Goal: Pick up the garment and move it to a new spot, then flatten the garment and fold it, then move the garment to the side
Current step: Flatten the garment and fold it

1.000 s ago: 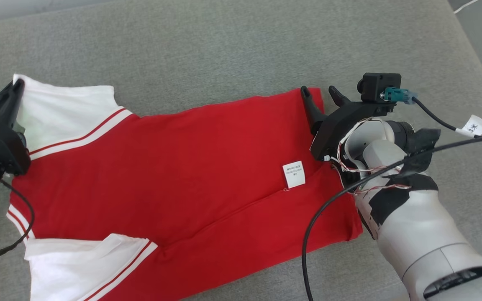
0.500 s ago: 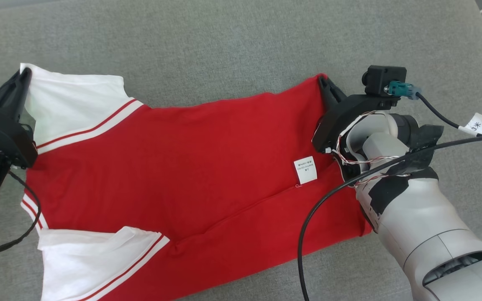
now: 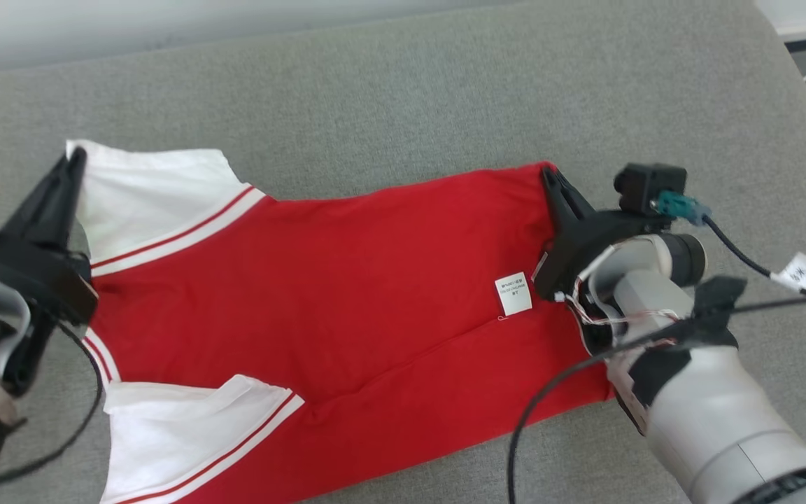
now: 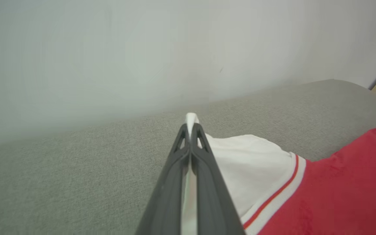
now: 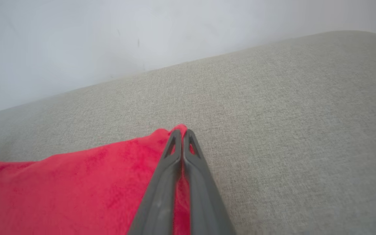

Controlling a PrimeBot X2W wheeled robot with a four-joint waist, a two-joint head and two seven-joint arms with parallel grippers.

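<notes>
- Garment [image 3: 347,280], a red shirt with white sleeves edged in red stripes, lies stretched lengthwise across the grey fabric surface [image 3: 403,119]. Its sleeves point toward the robot's left and its hem toward the right.
- At the far left corner, the left pincer [image 3: 74,162] is clamped on the tip of the upper white sleeve [image 3: 158,185]. In the left wrist view a sliver of white cloth pokes out past the meeting fingertips.
- At the far corner of the red hem, the right pincer [image 3: 552,176] is clamped on the cloth. In the right wrist view its two dark fingers [image 5: 162,195] meet, with red fabric pinched between them.
- The held sleeve corner is raised off the surface; whether the held hem corner is too cannot be told.
- The lower white sleeve [image 3: 165,434] lies nearer the robot, partly folded over itself.
- A white care label [image 3: 513,293] sits on the red cloth just beside the base of the right pincer.
- A long crease runs diagonally from the label toward the lower sleeve.
- A black cable [image 3: 513,448] from the right arm crosses in front of the hem end.
- A pale wall [image 4: 109,49] rises behind the surface in both wrist views.
</notes>
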